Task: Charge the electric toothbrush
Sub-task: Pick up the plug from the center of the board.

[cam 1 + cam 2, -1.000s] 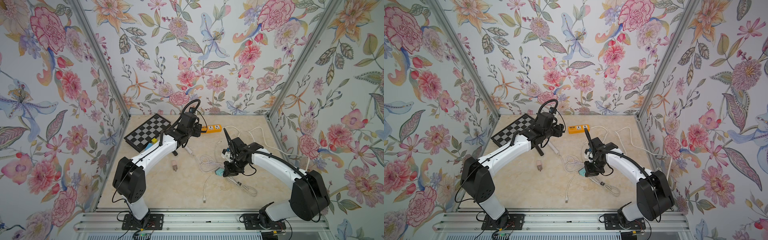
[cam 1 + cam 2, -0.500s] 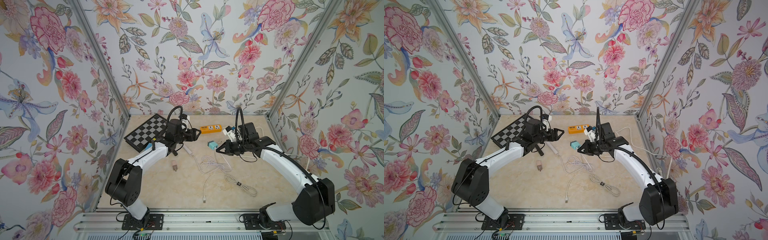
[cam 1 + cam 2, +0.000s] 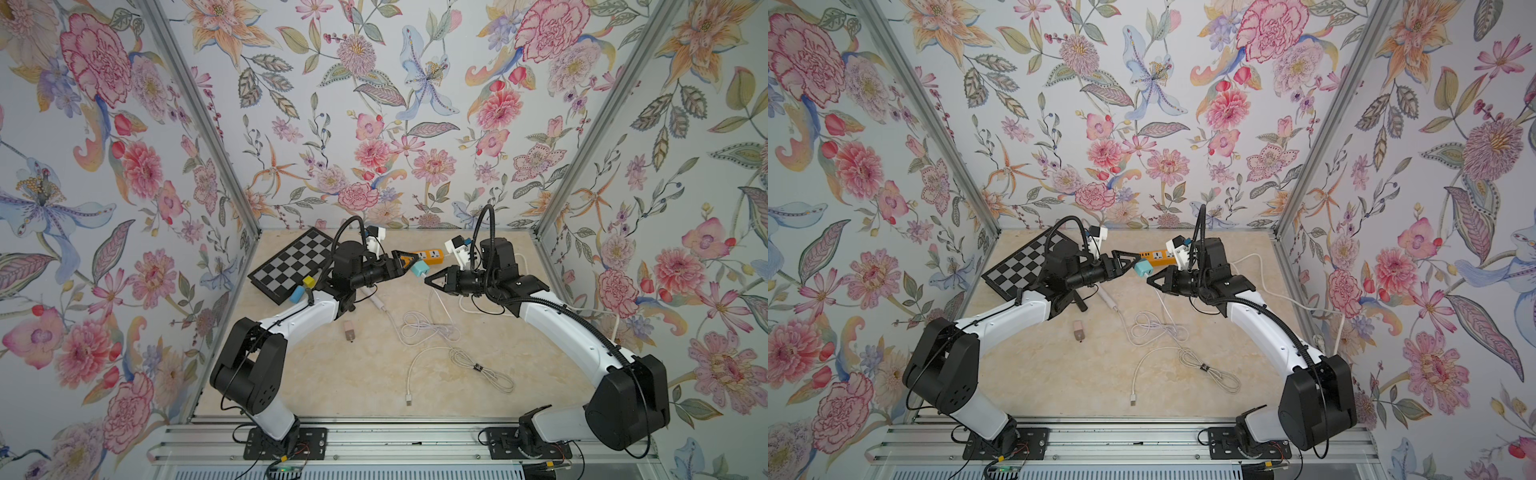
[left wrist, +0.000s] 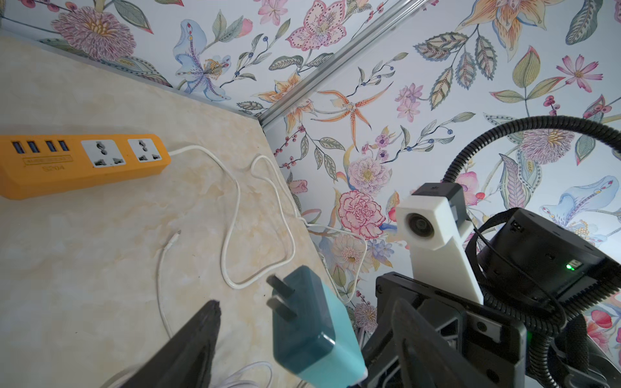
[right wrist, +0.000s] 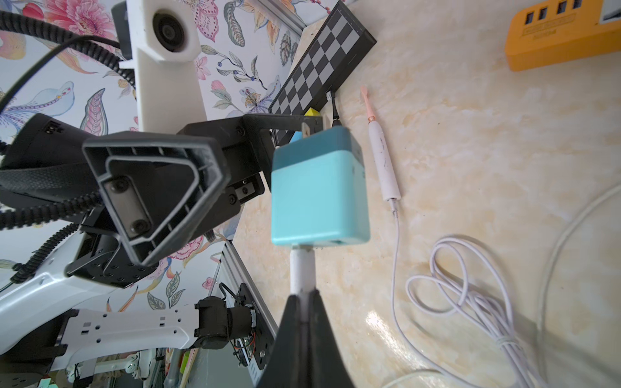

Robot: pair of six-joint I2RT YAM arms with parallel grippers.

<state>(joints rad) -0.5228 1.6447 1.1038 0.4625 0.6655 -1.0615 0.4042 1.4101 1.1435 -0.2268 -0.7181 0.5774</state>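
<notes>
Right wrist view: one teal plug adapter (image 5: 319, 195) is held mid-frame above the table. Its white USB plug (image 5: 302, 268) is clamped in the right gripper (image 5: 303, 297), whose jaws are pressed together on it. The left gripper (image 3: 412, 265) has its jaws apart on either side of the adapter (contact cannot be judged). One white-and-pink electric toothbrush (image 5: 383, 161) lies on the marble table (image 5: 470, 134) right of centre, with a white cable (image 5: 397, 242) plugged into its base. One orange power strip (image 4: 80, 161), at the left of the left wrist view, carries four USB ports and two sockets. In both top views one chessboard (image 3: 291, 266) sits left of centre. One yellow block (image 3: 308, 281) and one blue block (image 3: 297, 294) sit at its lower right corner, against the left arm.
</notes>
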